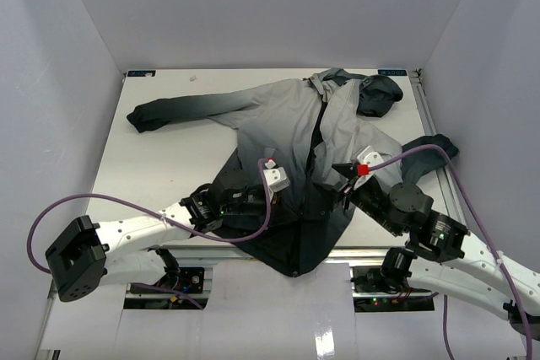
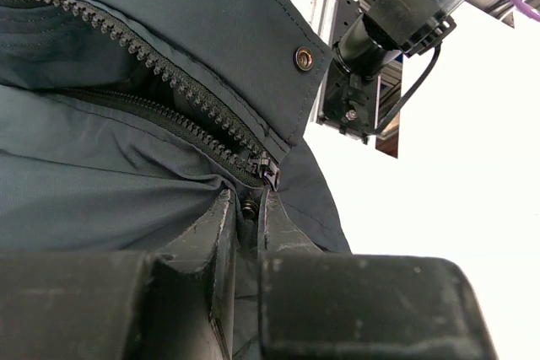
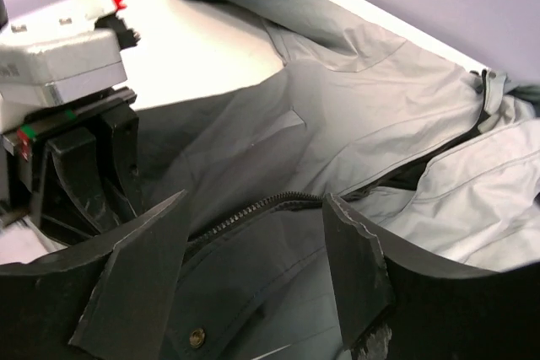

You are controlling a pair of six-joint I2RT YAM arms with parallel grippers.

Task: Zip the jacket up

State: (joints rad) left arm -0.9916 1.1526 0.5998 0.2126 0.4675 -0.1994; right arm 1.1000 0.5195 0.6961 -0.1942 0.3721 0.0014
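Observation:
The jacket (image 1: pixel 287 120) lies spread on the table, hood at the far right, dark hem toward the arms, front zipper open for most of its length. My left gripper (image 1: pixel 291 194) sits at the lower front; in the left wrist view (image 2: pixel 246 201) its fingers are pinched together just below the zipper slider (image 2: pixel 268 169), on the fabric. My right gripper (image 1: pixel 337 187) is open beside it. In the right wrist view (image 3: pixel 253 246) it hovers over the dark front flap, straddling the zipper teeth (image 3: pixel 253 206), holding nothing.
The left sleeve (image 1: pixel 177 109) reaches to the far left and the right sleeve (image 1: pixel 426 147) lies beside the right arm. A snap button (image 2: pixel 304 58) sits on the flap. The left wrist's white camera housing (image 3: pixel 59 65) is close to my right gripper. The hem hangs past the table's near edge (image 1: pixel 363 250).

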